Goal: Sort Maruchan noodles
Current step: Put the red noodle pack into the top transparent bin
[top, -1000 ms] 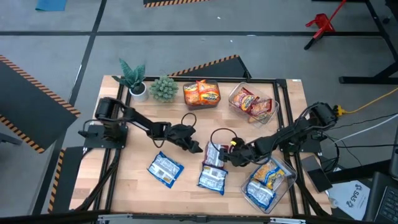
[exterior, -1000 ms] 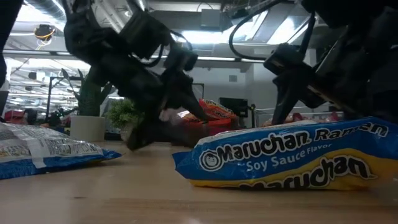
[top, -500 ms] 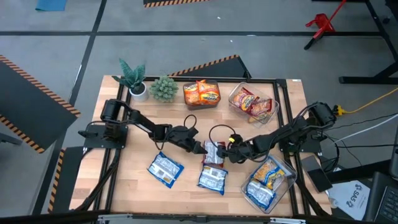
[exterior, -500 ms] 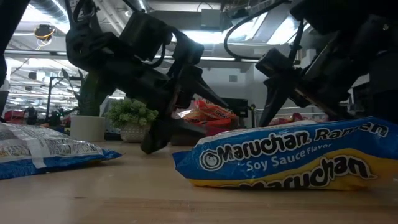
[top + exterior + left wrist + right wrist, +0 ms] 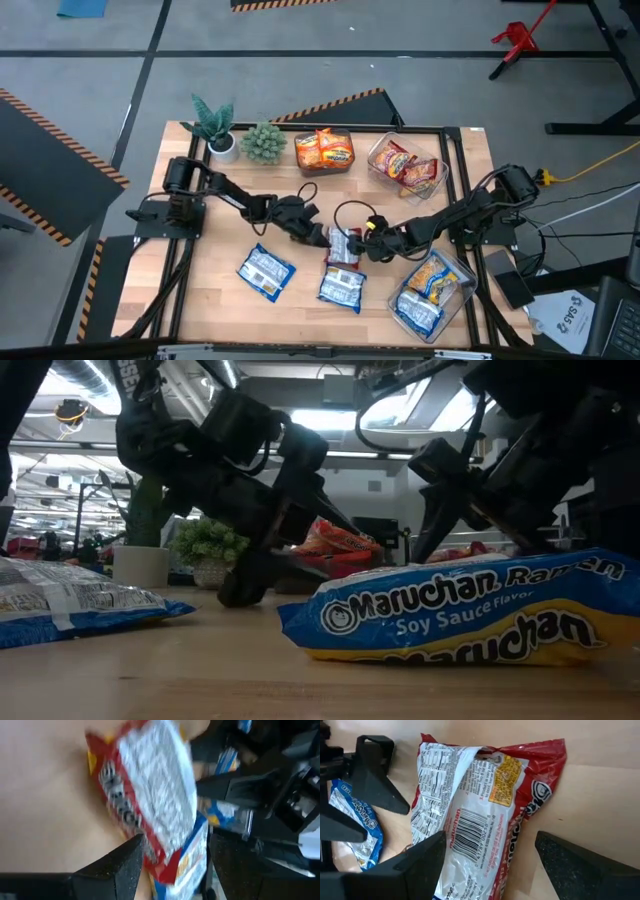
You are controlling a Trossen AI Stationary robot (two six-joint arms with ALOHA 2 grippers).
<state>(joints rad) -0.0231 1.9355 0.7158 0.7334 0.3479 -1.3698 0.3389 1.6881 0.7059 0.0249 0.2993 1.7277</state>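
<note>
High view, straight down: grey concrete floor with orange-and-black hazard tape, a red stand far back at the right, cables and a yellow cord at the right edge. Pale wooden table (image 5: 210,245) with a black frame, both arms reaching in toward its middle. Along the far edge, two green potted plants (image 5: 238,136), then a dark grey bin (image 5: 324,152) holding orange packets and another bin (image 5: 405,165) holding red-brown ones; a third bin (image 5: 434,290) at the near right corner with blue-and-white and yellow packets. Loose on the wood: one blue packet (image 5: 265,271) near left, lying on a diagonal, and a second blue packet (image 5: 341,288) near centre, its long axis running roughly near-to-far. Just beyond that one, touching or overlapping its far end, the red packet (image 5: 344,245), printed back and barcode facing up, long axis also roughly near-to-far. Left gripper (image 5: 318,236) against the red packet's left side, fingers spread wide around one end in the left wrist view, not clamped. Right gripper (image 5: 490,865) at the packet's right side, fingers likewise parted, straddling the packet without pinching it. Low view: a blue soy-sauce packet (image 5: 460,610) filling the foreground, ceiling lights and shelving behind.
</note>
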